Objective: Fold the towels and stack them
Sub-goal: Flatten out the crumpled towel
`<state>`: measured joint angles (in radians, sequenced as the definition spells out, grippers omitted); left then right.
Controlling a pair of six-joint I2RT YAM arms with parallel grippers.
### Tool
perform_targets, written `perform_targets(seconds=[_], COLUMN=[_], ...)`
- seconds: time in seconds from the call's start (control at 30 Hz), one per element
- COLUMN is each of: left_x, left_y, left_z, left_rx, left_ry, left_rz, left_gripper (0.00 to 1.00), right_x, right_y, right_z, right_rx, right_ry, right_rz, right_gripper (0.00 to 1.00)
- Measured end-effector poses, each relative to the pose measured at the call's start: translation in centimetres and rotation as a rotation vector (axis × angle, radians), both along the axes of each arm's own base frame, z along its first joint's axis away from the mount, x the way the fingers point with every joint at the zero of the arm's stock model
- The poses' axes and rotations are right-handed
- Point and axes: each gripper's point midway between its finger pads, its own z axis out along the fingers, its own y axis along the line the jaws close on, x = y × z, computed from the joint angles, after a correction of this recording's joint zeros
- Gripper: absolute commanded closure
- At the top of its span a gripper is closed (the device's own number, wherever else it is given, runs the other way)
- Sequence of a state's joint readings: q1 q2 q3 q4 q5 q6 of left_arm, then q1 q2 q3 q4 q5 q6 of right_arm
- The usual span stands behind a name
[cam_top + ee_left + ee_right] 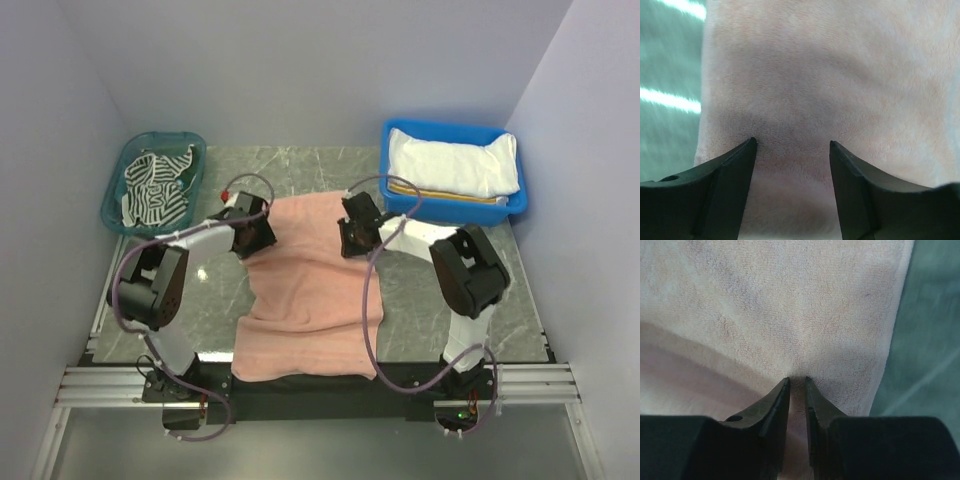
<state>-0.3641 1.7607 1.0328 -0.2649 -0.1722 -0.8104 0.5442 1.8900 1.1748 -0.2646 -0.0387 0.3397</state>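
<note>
A salmon pink towel (310, 290) lies spread on the marble table, its near edge hanging over the front. My left gripper (257, 241) stands open at the towel's left edge, its tips down on the cloth (805, 90) with fabric lying flat between them (792, 142). Near the right edge my right gripper (350, 241) has its jaws drawn nearly together on a ridge of the pink cloth (797, 379). A white towel (452, 163) rests on a folded yellow-and-white striped one (450, 196). The dark-and-white striped towel (155, 187) lies crumpled at the back left.
A blue bin (440, 128) at the back right holds the white and yellow-striped towels. A teal basket (118, 218) at the back left holds the dark striped one. Bare green marble (440, 320) shows either side of the pink towel. Walls close in on three sides.
</note>
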Motion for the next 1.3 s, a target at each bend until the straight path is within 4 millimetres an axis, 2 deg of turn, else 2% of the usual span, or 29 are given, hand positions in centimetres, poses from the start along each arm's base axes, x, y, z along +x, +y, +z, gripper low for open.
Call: perform_targets(seconds=[0.13, 0.2, 0.3, 0.33, 0.4, 0.43, 0.47, 0.57, 0.63, 0.73, 0.8, 0.93, 1.07, 1.13, 1.3], left_x=[-4.9, -6.9, -9.1, -9.4, -9.4, -9.0, -8.0, -3.6, -0.8, 2.2, 3.3, 3.6, 3.0, 2.3, 0.7], left_y=[-2.5, -3.2, -2.5, -1.9, -0.7, -0.1, 0.4, 1.4, 2.4, 4.2, 5.4, 6.2, 6.2, 6.3, 6.6], left_z=[-0.1, 0.0, 0.0, 0.0, 0.6, 1.2, 2.0, 5.0, 6.3, 6.5, 5.8, 4.2, 4.1, 4.1, 4.5], left_rx=[0.015, 0.021, 0.052, 0.077, 0.136, 0.17, 0.198, 0.251, 0.271, 0.306, 0.331, 0.35, 0.357, 0.356, 0.348], left_ry=[0.032, 0.05, 0.101, 0.111, 0.132, 0.129, 0.117, 0.04, 0.009, 0.011, 0.033, 0.091, 0.109, 0.115, 0.119], left_rz=[-0.089, -0.128, -0.137, -0.133, -0.132, -0.135, -0.139, -0.145, -0.145, -0.155, -0.166, -0.215, -0.251, -0.257, -0.262], left_gripper=[0.27, 0.24, 0.17, 0.14, 0.12, 0.14, 0.14, 0.14, 0.14, 0.15, 0.15, 0.15, 0.15, 0.15, 0.16], right_x=[-4.8, -6.4, -6.7, -6.3, -4.9, -4.0, -3.1, -0.3, 1.5, 3.9, 5.1, 7.1, 9.2, 10.3, 13.6], right_y=[-1.0, -1.3, -1.2, -1.2, -1.2, -1.2, -1.1, -0.9, -0.6, -0.4, -0.2, -0.1, -0.7, -1.1, -0.6], right_z=[0.1, 0.7, 2.8, 3.5, 5.1, 6.0, 6.8, 9.2, 10.1, 10.0, 9.1, 6.6, 4.6, 4.3, 5.0], right_rx=[-0.025, -0.04, -0.048, -0.052, -0.067, -0.074, -0.078, -0.107, -0.141, -0.211, -0.258, -0.332, -0.368, -0.371, -0.35], right_ry=[0.059, 0.073, 0.032, 0.012, -0.047, -0.078, -0.109, -0.214, -0.267, -0.316, -0.323, -0.309, -0.288, -0.285, -0.311], right_rz=[0.044, 0.075, 0.12, 0.129, 0.141, 0.152, 0.161, 0.207, 0.242, 0.317, 0.375, 0.46, 0.493, 0.501, 0.514], right_gripper=[0.73, 0.71, 0.64, 0.54, 0.45, 0.35, 0.32, 0.31, 0.33, 0.36, 0.38, 0.43, 0.49, 0.54, 0.55])
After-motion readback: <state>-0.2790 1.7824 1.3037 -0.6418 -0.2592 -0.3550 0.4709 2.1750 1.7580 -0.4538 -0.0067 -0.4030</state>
